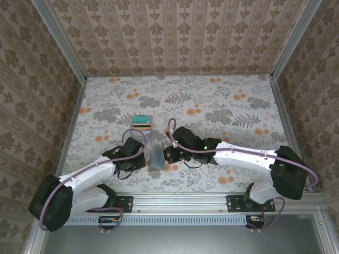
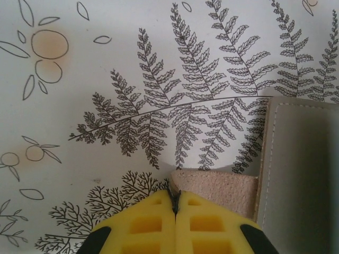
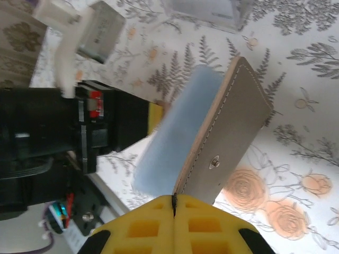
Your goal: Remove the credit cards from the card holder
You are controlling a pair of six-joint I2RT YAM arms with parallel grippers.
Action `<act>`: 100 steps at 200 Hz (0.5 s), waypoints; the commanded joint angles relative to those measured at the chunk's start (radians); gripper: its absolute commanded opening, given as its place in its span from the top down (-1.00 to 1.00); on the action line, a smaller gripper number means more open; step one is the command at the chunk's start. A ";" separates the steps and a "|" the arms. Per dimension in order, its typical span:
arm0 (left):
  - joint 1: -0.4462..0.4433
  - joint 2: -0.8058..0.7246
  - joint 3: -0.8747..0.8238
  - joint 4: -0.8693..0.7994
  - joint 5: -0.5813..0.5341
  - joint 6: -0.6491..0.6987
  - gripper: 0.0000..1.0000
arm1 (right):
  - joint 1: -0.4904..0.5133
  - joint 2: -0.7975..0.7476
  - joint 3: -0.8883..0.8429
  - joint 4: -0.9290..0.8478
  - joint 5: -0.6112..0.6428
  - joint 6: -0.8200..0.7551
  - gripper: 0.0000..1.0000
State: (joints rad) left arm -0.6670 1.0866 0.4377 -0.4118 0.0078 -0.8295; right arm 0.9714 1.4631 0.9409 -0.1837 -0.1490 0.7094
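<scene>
The worktop [image 1: 222, 106] wears a pale print of grey ferns, leaves and orange blossoms, with metal rails along its edges. A striped stack of coloured cards [image 1: 142, 123] lies flat on it, just beyond the left fingers [image 2: 148, 222] and beyond and left of the right fingers [image 3: 206, 227]. The card holder [image 1: 157, 157] is held part-open between both pairs of fingers; whether it touches the worktop cannot be told.

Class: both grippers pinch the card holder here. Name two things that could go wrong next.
1. The left gripper and right gripper each nip only a thin edge of the card holder; either grip might slip and drop it.
2. Both grippers are occupied, so reaching inside means letting go one side, and the holder may fold shut.
</scene>
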 commanded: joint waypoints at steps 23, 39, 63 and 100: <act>-0.006 -0.011 0.022 -0.036 -0.016 0.020 1.00 | -0.003 -0.010 -0.037 -0.073 0.085 -0.031 1.00; -0.006 -0.011 0.028 -0.050 -0.026 0.022 1.00 | -0.010 -0.028 -0.069 -0.082 0.106 -0.031 1.00; -0.005 -0.023 0.033 -0.066 -0.032 0.026 1.00 | -0.035 -0.054 -0.135 -0.057 0.125 -0.024 1.00; -0.017 -0.088 0.041 -0.089 -0.012 0.039 0.26 | -0.049 -0.026 -0.210 0.019 0.119 -0.018 1.00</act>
State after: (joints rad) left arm -0.6682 1.0523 0.4458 -0.4496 0.0002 -0.8116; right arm 0.9272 1.4277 0.7689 -0.2096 -0.0544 0.6991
